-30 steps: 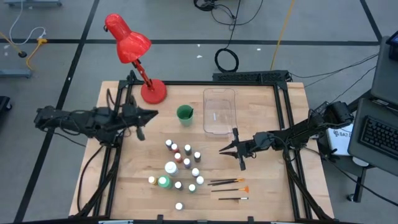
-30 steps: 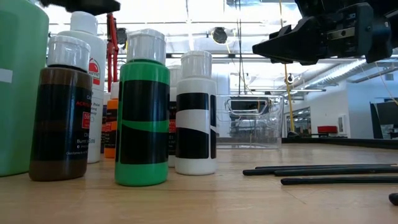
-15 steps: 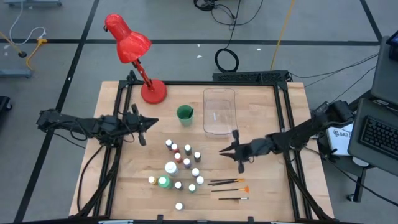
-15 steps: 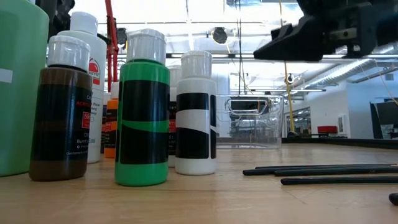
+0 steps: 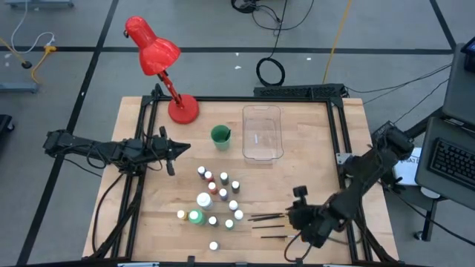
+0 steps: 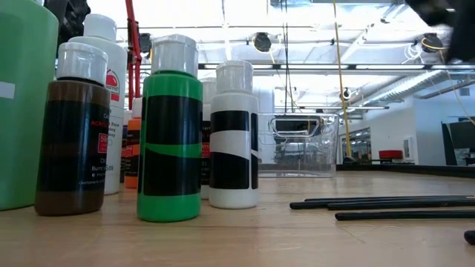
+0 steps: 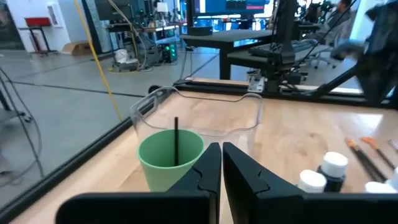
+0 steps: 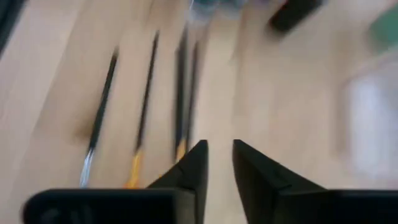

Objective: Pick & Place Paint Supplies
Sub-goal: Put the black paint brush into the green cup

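The small white-capped paint bottles (image 5: 215, 199) stand in a loose cluster on the wooden table (image 5: 312, 148), on the near side of the green cup (image 5: 220, 136). Among them a bigger white bottle (image 5: 204, 200) sits near the cluster's middle and a bigger green bottle (image 5: 195, 216) just beside it, toward the table's front edge. From table height, a brown bottle (image 6: 73, 130), a green one (image 6: 171, 131) and a black-and-white one (image 6: 234, 137) stand upright in front.

To the right of the cluster, well away from the cup, the thin dark-handled brushes (image 5: 269, 217) lie flat and roughly parallel. My right gripper (image 5: 295, 216) hovers at their right-hand ends; its fingers (image 8: 189, 165) stand a narrow gap apart, with nothing between them, just short of the brush tips.

My left gripper (image 5: 184, 148) hangs over the table to the left of the cup, pointing at it. Its fingers (image 7: 208, 163) are pressed nearly together and hold nothing.

The green cup holds one thin dark stick (image 7: 176, 140) standing upright. Just beside the cup, to its right, is a clear plastic tray (image 5: 263, 133); I can see nothing in it.

A red desk lamp (image 5: 158, 61) stands at the table's back left corner, behind the cup. The table is light wood in a black frame. Beyond it the floor is grey with dark lines, with a coiled black cable (image 5: 270, 71) lying behind the tray. The low view looks past the tray into a bright workshop with ceiling lights.
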